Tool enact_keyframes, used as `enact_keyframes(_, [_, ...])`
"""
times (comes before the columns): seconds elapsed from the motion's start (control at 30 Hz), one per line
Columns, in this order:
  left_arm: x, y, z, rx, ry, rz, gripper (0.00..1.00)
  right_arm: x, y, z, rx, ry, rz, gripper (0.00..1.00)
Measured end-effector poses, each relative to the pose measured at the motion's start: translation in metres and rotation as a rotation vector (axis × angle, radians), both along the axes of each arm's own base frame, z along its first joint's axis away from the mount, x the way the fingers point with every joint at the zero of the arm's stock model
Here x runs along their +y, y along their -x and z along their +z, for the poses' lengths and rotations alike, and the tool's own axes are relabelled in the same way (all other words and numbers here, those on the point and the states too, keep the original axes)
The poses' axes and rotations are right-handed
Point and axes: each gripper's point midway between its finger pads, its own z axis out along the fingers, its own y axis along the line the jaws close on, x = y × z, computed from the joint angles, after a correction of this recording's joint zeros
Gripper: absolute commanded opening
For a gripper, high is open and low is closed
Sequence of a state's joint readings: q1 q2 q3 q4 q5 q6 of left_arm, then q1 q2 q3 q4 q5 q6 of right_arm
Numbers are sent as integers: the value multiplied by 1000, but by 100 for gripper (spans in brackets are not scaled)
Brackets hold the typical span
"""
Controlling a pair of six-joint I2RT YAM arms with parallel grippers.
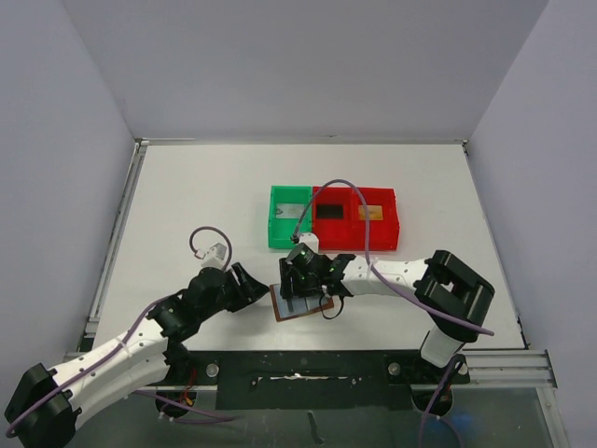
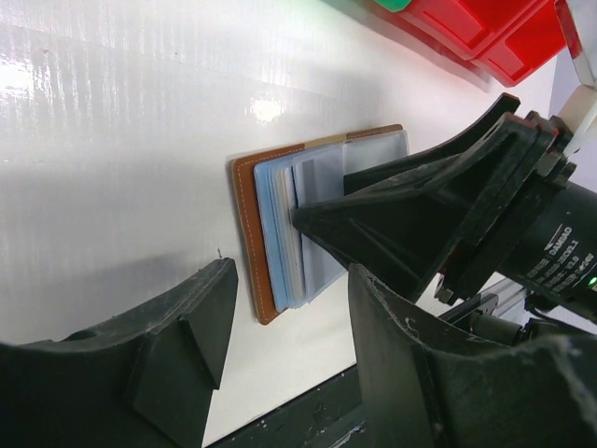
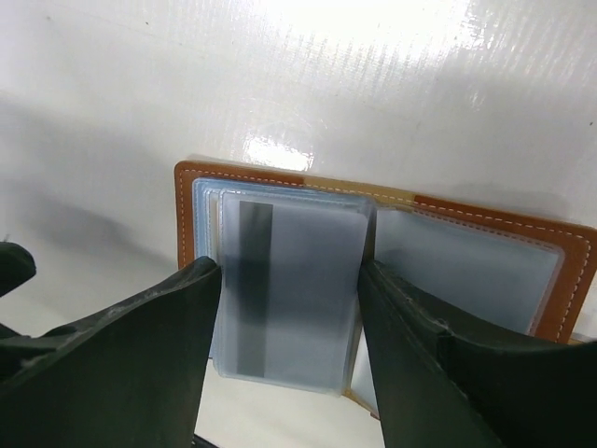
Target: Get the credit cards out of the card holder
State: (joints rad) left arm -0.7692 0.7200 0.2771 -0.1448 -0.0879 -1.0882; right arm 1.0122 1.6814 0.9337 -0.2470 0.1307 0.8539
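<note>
Blocking card holder (image 1: 284, 311): right claw (image 1: 300, 291).

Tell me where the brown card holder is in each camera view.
Top external: card holder low centre, near the front edge of the table.
Left wrist: middle of the frame, lying open.
Right wrist: centre to right edge, right claw straddling its sleeves.
Shared landmark: the right claw over it, seen in all three.

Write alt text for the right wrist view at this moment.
A small brown leather card holder lies open on a white table, a pale grey rectangular card with a dark stripe showing among its grey-blue sleeves. The right tool has its two black fingers flanking the card's long edges; whether they grip it cannot be told.
</note>
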Motion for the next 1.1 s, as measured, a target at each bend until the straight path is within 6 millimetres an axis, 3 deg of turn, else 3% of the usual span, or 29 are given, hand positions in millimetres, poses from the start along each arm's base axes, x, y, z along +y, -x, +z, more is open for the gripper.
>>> enact_keyframes(0.23, [-7, 5, -2, 2, 33, -41, 49, -2, -1, 2, 29, -104, -20, 58])
enact_keyframes(0.47, [-25, 8, 10, -35, 100, -133, 49, -3, -2, 4, 52, -189, -44, 57])
enact_keyframes(0.73, [-39, 21, -9, 2, 140, -230, 49, -2, -2, 6, 76, -253, -53, 57])
enact_keyframes(1.1, [-54, 20, -11, -10, 168, -290, 44, 0, -2, 7, 80, -282, -55, 56])
